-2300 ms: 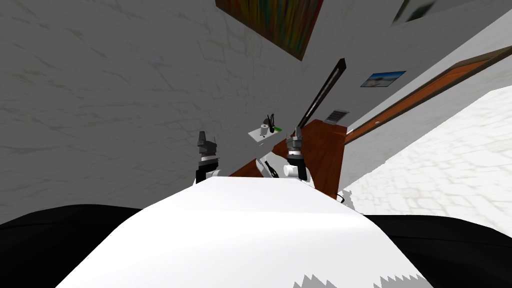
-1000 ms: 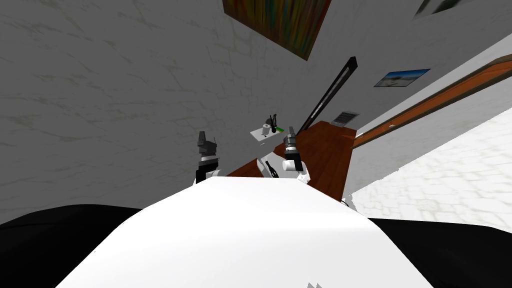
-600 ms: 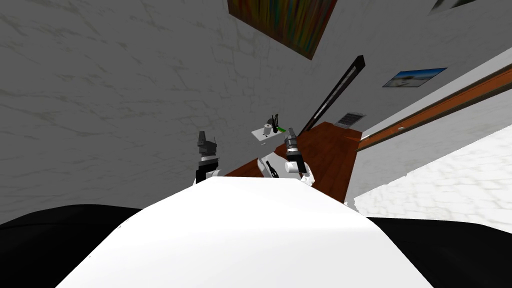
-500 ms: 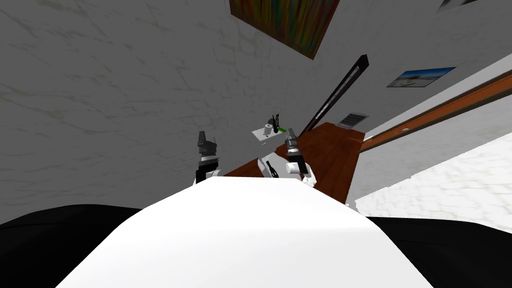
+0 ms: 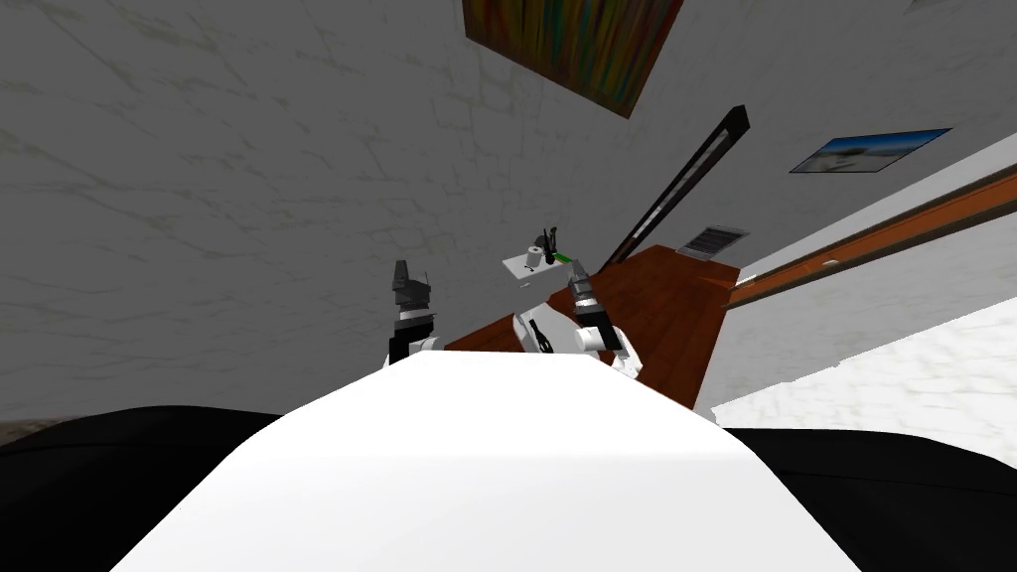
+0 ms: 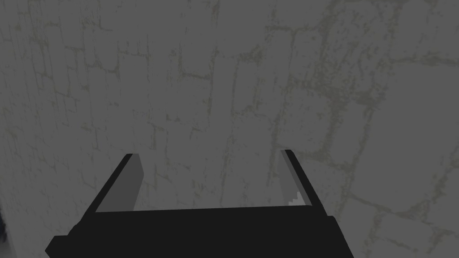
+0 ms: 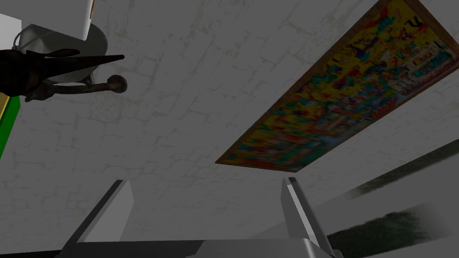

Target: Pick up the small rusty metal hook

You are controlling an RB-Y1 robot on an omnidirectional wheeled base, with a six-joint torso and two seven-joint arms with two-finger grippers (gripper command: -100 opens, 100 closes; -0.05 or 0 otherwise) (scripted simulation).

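Holding my right gripper [image 7: 206,180] wide open near the hook [image 7: 81,88].
Hook: dark, rust-mottled, slender, ball-tipped; my left gripper [image 6: 209,153] equally wide, well apart from it.

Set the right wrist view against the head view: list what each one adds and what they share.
Right wrist view adds: the rusty hook with its knobbed tip, ahead of my open right claw, off its line. Head view adds: the white shelf, the brown wooden panel and my left claw. Shared: the colourful painting, the green item and the grey wall.
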